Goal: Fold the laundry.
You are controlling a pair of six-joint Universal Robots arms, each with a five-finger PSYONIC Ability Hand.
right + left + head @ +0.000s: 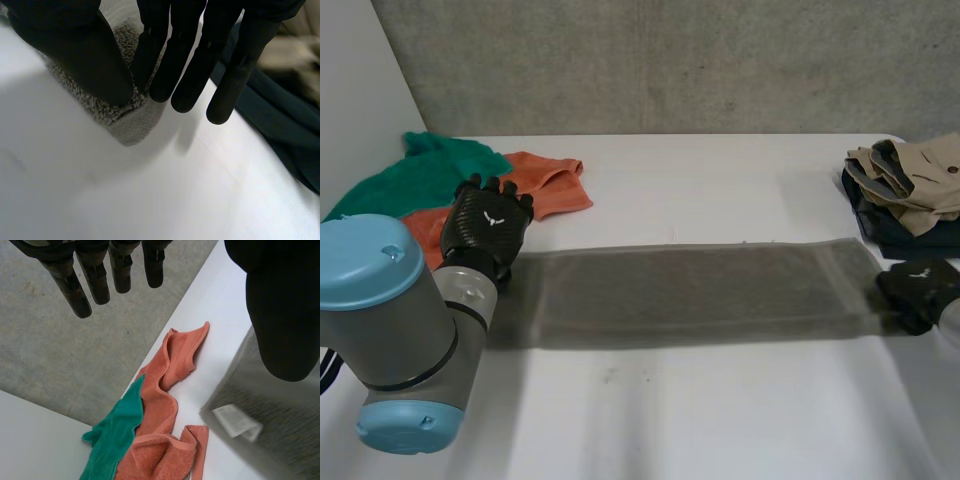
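left robot hand (pixel 488 225) spread at grey towel (pixel 690 290) end; right robot hand (pixel 920 290) pinching opp corner w/ thumb.

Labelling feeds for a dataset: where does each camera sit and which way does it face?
Head view: behind the arms, looking down at the table; left arm, left hand, right hand show.
Left wrist view: on that wrist, facing the orange towel and green towel; its open hand shows.
Right wrist view: on that wrist, facing a corner of the grey towel, pinched by its hand.
All share the grey towel.
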